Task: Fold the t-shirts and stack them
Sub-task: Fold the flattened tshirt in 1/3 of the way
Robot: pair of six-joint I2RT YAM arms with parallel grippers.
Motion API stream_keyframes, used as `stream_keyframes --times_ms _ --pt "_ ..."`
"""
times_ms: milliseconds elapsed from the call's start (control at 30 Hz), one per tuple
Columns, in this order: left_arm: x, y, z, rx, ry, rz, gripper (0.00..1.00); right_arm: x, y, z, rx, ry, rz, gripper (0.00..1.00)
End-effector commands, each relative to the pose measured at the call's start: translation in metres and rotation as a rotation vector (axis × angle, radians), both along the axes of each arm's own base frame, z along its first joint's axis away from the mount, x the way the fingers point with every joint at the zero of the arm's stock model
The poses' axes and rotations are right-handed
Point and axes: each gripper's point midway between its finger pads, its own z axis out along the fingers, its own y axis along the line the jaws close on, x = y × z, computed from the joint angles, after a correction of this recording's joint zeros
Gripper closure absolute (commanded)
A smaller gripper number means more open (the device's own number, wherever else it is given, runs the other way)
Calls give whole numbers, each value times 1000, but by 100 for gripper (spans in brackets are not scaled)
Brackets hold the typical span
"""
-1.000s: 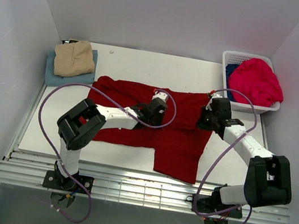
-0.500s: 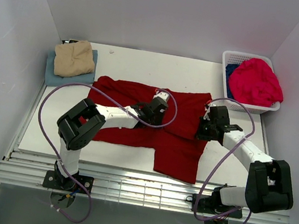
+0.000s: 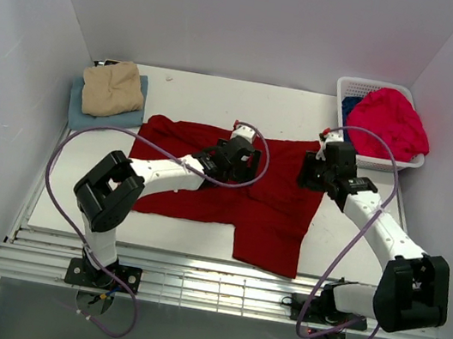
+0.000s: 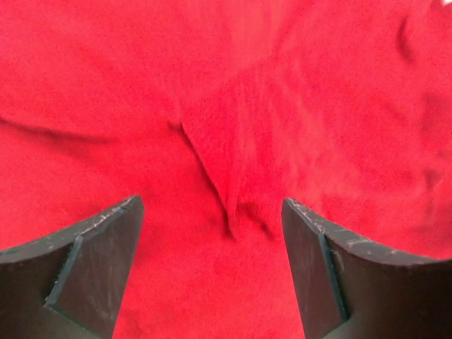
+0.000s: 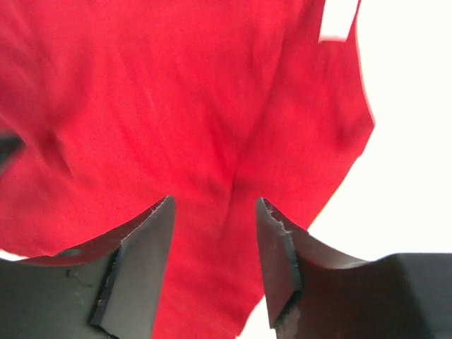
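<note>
On the table (image 3: 221,99), the dark red t-shirt (image 3: 274,221) lies beneath left fingers (image 4: 92,268) and right fingers (image 5: 138,268), both spread.

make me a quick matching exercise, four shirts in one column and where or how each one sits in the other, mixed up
1. dark red t-shirt
2. tan t-shirt
3. bright pinkish-red t-shirt
4. light blue t-shirt

a. heaped in the white basket
b. spread out flat on the table
c. folded, lying on another shirt
d. bottom of the far-left stack

Pairs: 1-b, 2-c, 3-a, 4-d
</note>
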Motion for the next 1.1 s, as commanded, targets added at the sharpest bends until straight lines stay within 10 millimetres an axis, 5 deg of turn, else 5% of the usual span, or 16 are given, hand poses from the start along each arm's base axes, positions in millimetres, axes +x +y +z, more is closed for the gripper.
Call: stream_keyframes --times_ms 0,67,100,133,233,267,300,333,367,500,700,1067 --pt "42 6 68 -74 -195 75 12 54 4 53 -2 -181 -44 50" --pt "58 7 73 -82 -215 100 25 68 4 51 -23 -177 -56 63" --pt "69 12 59 -55 -199 116 29 81 7 45 -34 -162 -56 82" --pt "74 14 53 -37 -190 123 46 90 9 43 -33 -166 -55 89" --pt "94 16 33 -7 -177 146 80 120 16 23 -36 -133 -51 92" --pt "98 15 29 -7 -173 149 100 127 17 15 -40 -119 -48 92" --pt "102 15 24 -8 -167 149 100 134 19 -10 -54 -65 -41 92" --pt "106 15 14 -3 -154 149 100 146 23 -6 -44 -75 -39 92" --pt "107 14 8 -4 -144 149 100 151 24 -28 -56 -31 -35 92" --pt "111 18 -15 1 -101 151 100 168 26 -52 -66 3 -36 92" --pt "114 29 -48 19 -46 163 100 174 11 -81 -124 54 -81 92" --pt "119 15 -74 -13 11 127 100 178 -30 -109 -231 178 -186 92"
